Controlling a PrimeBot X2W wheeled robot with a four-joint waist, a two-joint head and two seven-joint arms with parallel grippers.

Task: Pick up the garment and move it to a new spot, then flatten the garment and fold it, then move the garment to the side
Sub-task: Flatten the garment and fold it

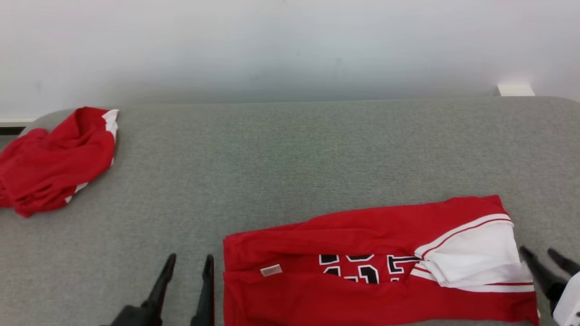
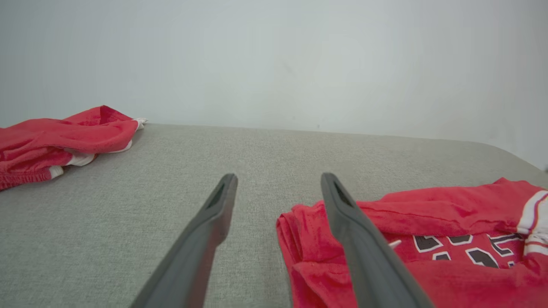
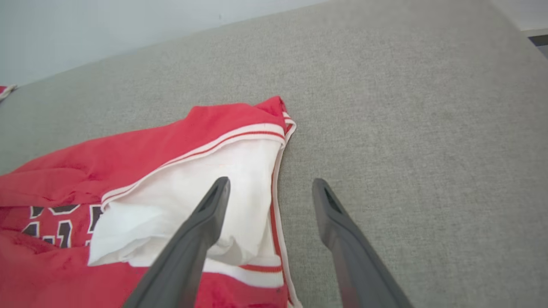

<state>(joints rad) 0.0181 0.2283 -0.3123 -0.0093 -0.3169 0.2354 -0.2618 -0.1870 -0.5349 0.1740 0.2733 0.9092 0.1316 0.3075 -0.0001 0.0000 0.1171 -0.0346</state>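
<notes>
At the far left of the grey bench (image 1: pixel 294 158) lies a crumpled red garment (image 1: pixel 54 158) with white trim, well apart from the work. It looks like a separate piece and is not in the way for now.

The left pincer (image 1: pixel 189 258) is released. Its two fingers are spread with nothing between them, and it sits low over the bench just beside the left edge of the red jersey (image 1: pixel 362 235). The jersey lies at the near edge of the bench as a long band. Its upper and lower parts are turned in over the black-and-white numbers, and a white panel with red stripes shows toward its right end.

The right pincer (image 1: pixel 538 251) is also released and holds nothing. It sits at the jersey's right edge, with one finger over the white panel in the right wrist view.

The folding step seems to be in hand, with the lengthwise folds laid. The next move probably calls for both pincers to pinch the ends, either to fold the band across or to carry it aside. The loose white panel could slip open. If the jersey goes left, the crumpled garment already occupies that side.
</notes>
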